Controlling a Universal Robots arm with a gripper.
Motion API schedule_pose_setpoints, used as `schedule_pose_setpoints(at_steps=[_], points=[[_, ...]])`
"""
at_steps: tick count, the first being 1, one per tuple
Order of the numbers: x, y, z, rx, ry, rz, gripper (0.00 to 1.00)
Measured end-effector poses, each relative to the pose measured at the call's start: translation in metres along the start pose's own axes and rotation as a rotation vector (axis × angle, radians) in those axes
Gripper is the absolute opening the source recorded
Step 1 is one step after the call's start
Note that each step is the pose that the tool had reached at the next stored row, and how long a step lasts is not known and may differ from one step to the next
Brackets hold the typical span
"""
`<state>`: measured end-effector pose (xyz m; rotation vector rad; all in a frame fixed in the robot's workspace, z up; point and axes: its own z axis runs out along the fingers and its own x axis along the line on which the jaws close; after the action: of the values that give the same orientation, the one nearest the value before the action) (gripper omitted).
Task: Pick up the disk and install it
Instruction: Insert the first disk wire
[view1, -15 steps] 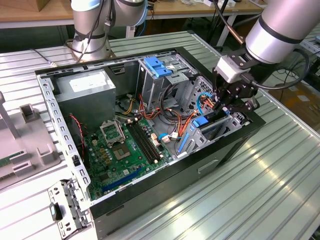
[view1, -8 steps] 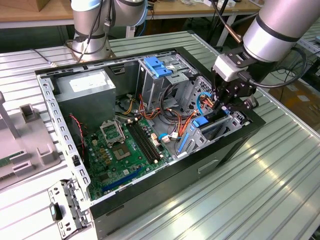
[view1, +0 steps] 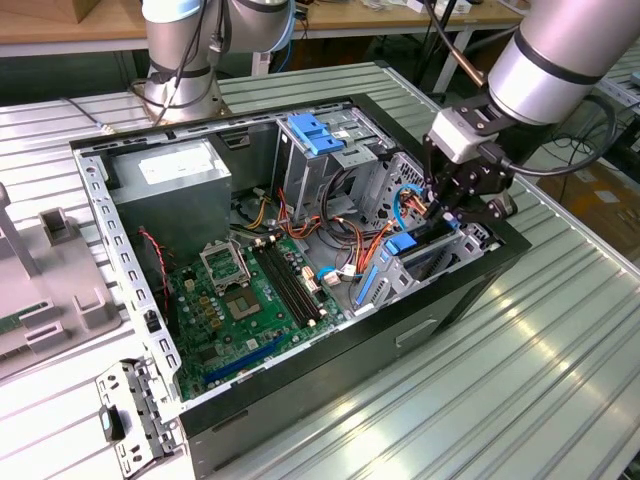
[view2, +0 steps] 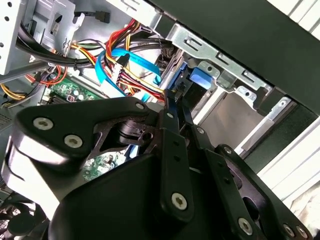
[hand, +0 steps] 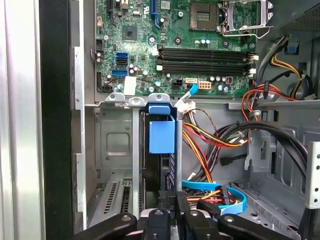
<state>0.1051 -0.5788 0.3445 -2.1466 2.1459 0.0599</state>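
In the exterior view, my gripper (view1: 447, 212) hangs inside the open black metal computer case (view1: 400, 330), over the grey drive bay at the case's corner on the exterior view's right. The disk (view1: 405, 245), a flat drive in blue plastic carrier rails, stands on edge in that bay. The large grey power-supply box (view1: 170, 185) in the opposite far corner carries a white label whose print I cannot make out. A blue plastic bracket (view1: 315, 135) tops the grey drive cage along the case's far edge. The case lies on a ribbed silver metal tabletop (view1: 520, 380); another grey robot arm base (view1: 180, 60) stands at its far edge, with wooden benches behind.

In the second wrist view, my gripper (view2: 175, 95) has its black fingers drawn narrow, tips right beside the disk (view2: 200, 79); I cannot tell whether they pinch it.

In the first wrist view, the disk (hand: 162, 135) sits upright in the bay, just past my gripper (hand: 172, 202), with the green motherboard (hand: 175, 30) beyond.
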Motion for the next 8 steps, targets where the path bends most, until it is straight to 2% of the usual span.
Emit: schedule_pose_setpoints(at_steps=[8], points=[[0.0037, 0.0011, -0.0004, 0.0, 0.0, 0.0, 0.17]])
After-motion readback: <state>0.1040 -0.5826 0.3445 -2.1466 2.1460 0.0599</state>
